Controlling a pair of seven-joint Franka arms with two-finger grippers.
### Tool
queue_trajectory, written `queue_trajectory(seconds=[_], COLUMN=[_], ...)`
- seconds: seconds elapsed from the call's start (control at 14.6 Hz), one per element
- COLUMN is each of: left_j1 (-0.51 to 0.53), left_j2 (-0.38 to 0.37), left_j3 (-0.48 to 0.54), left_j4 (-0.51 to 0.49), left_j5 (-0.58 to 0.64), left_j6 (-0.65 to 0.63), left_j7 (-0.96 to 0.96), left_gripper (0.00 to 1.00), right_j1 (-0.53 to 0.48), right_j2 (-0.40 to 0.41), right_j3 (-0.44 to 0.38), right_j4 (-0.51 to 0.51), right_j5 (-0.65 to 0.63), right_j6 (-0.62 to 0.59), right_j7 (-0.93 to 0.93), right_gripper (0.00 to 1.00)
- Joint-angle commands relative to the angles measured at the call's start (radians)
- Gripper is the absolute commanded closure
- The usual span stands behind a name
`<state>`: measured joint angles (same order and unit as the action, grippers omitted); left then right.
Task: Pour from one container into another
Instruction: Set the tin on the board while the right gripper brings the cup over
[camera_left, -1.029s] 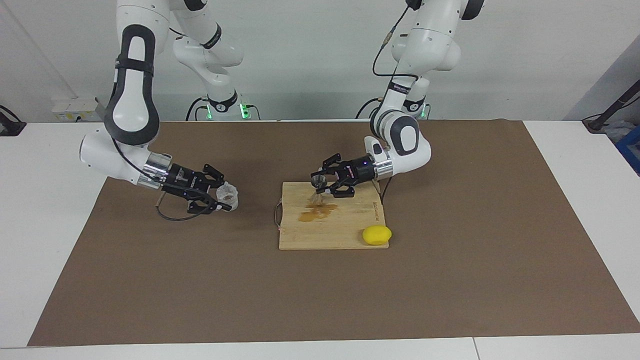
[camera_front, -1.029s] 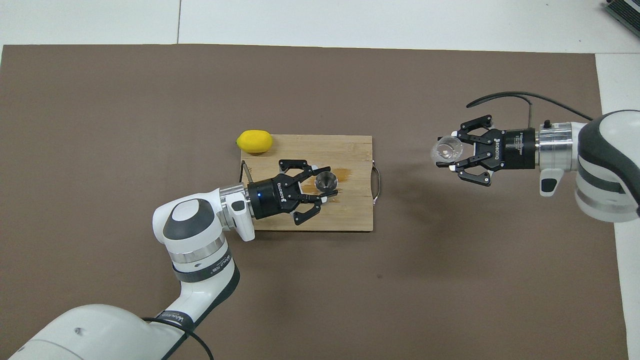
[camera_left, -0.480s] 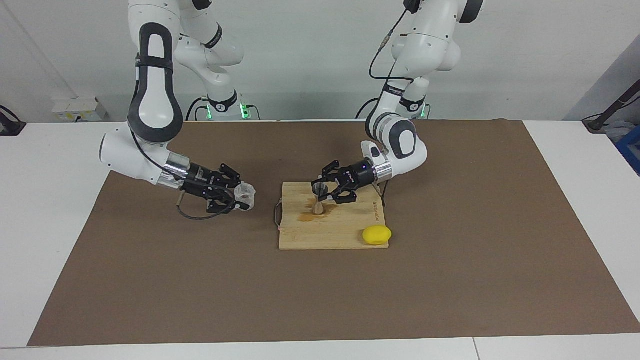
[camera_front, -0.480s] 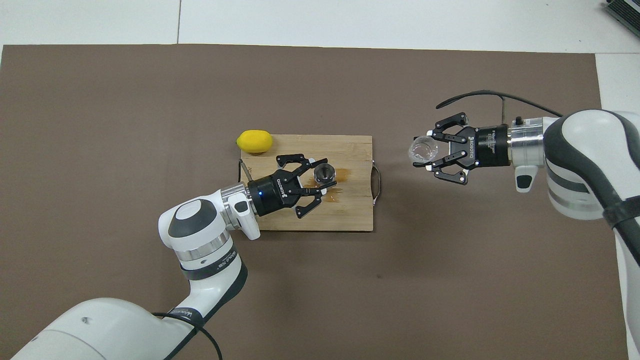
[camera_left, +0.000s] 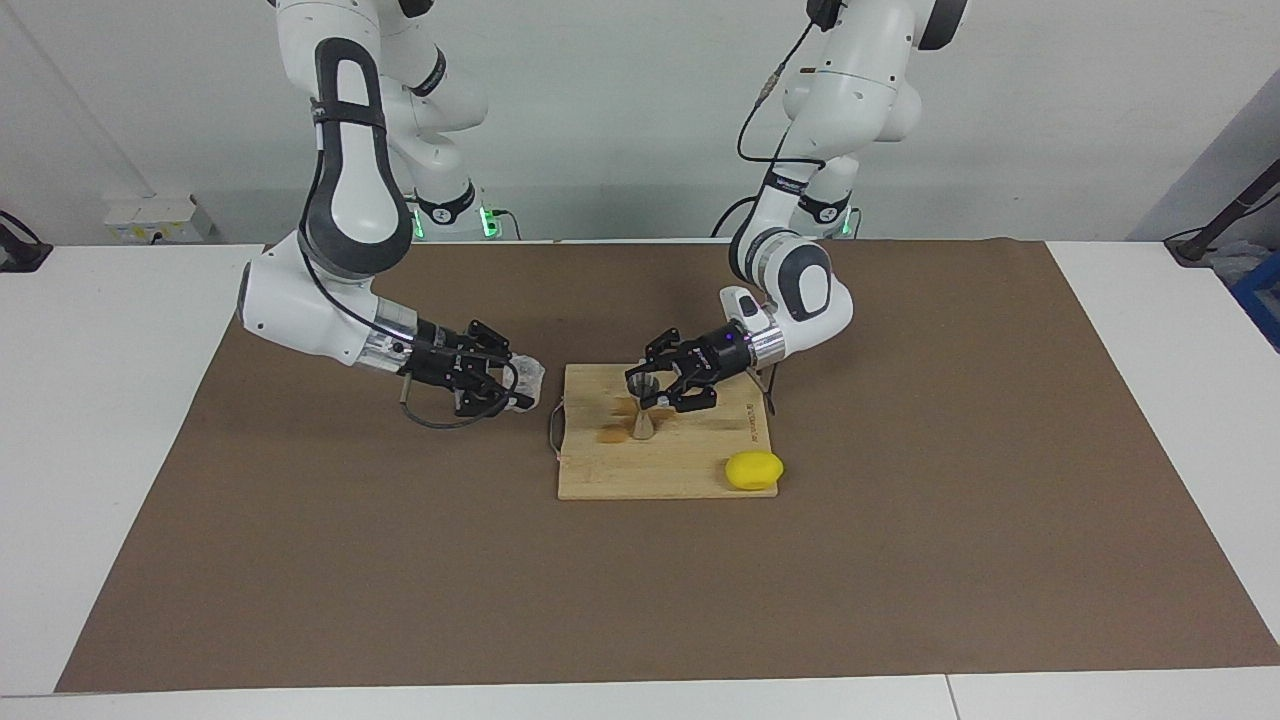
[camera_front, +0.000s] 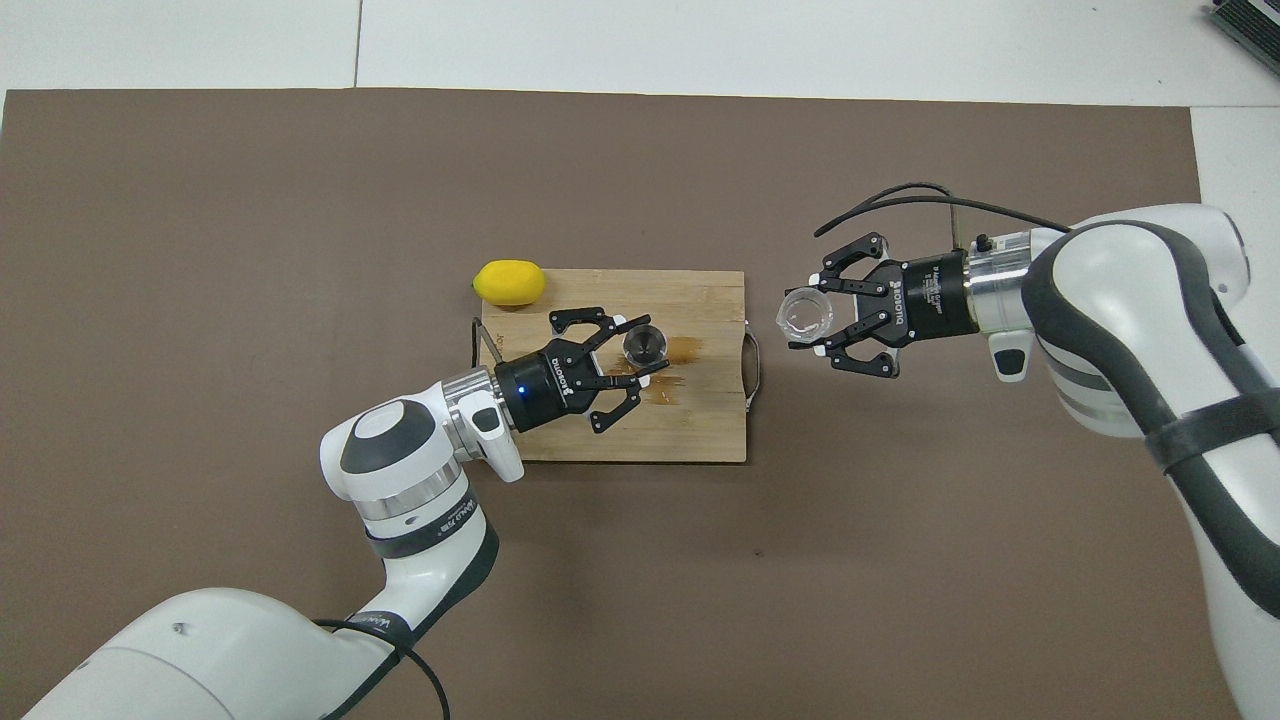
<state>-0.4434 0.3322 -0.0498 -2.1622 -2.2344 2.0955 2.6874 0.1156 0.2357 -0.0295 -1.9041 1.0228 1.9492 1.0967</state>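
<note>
The left gripper (camera_left: 648, 392) (camera_front: 643, 362) is clamped tight around the upper cone of the jigger (camera_left: 643, 408) (camera_front: 644, 344), which stands upright with its lower cone on the board (camera_left: 700, 470) (camera_front: 700, 430), mouth up. In the overhead view the jigger sits a little toward 2 o'clock of the board's centre, and the left arm comes in from 7 o'clock.

The right gripper (camera_left: 518, 386) (camera_front: 812, 318) is closed on the cup (camera_left: 527, 378) (camera_front: 805, 313) and holds it in the air over the mat (camera_left: 900, 560) (camera_front: 250, 200), just off the board's handle (camera_left: 553, 430) (camera_front: 754, 362) at the right arm's end of the board. From the jigger, the cup lies at 3 o'clock in the overhead view and at 9 o'clock in the facing view, apart from it. The cup looks roughly upright; whether anything is in it I cannot tell.

A brown wet patch (camera_left: 612, 433) (camera_front: 684, 348) stains the board beside the jigger, on the side toward the cup.

A lemon (camera_left: 754, 470) (camera_front: 510, 282) lies at the board's corner farther from the robots, toward the left arm's end, at 10 o'clock of the board overhead; it overlaps the board's edge
</note>
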Motion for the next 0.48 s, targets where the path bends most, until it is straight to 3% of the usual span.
queue_trajectory(seconds=[0.0, 0.14, 0.21, 0.27, 0.34, 0.41], left_j1=[-0.024, -0.024, -0.024, -0.024, -0.024, -0.024], left_j2=[0.008, 0.01, 0.01, 0.01, 0.011, 0.011], left_j3=[0.013, 0.013, 0.013, 0.013, 0.013, 0.013], left_j4=[0.013, 0.013, 0.013, 0.013, 0.012, 0.009], left_j5=[-0.027, -0.025, -0.025, -0.025, -0.025, -0.025], left_j6=[0.024, 0.024, 0.027, 0.035, 0.037, 0.037], left_j7=[0.028, 0.026, 0.026, 0.026, 0.026, 0.026], left_gripper=[0.61, 0.57, 0.48, 0.14, 0.0, 0.0], right_j1=[0.01, 0.03, 0.035, 0.041, 0.047, 0.053], right_j2=[-0.009, -0.009, -0.009, -0.007, -0.006, -0.004], right_j3=[0.002, 0.003, 0.003, 0.003, 0.003, 0.003], right_j4=[0.013, 0.016, 0.017, 0.022, 0.026, 0.028], right_j5=[-0.032, -0.032, -0.032, -0.032, -0.03, -0.03], right_j6=[-0.007, -0.007, -0.006, -0.006, -0.006, -0.004], right_j7=[0.06, 0.069, 0.069, 0.071, 0.074, 0.084], right_gripper=[1.0, 1.0, 1.0, 1.0, 1.0, 1.0])
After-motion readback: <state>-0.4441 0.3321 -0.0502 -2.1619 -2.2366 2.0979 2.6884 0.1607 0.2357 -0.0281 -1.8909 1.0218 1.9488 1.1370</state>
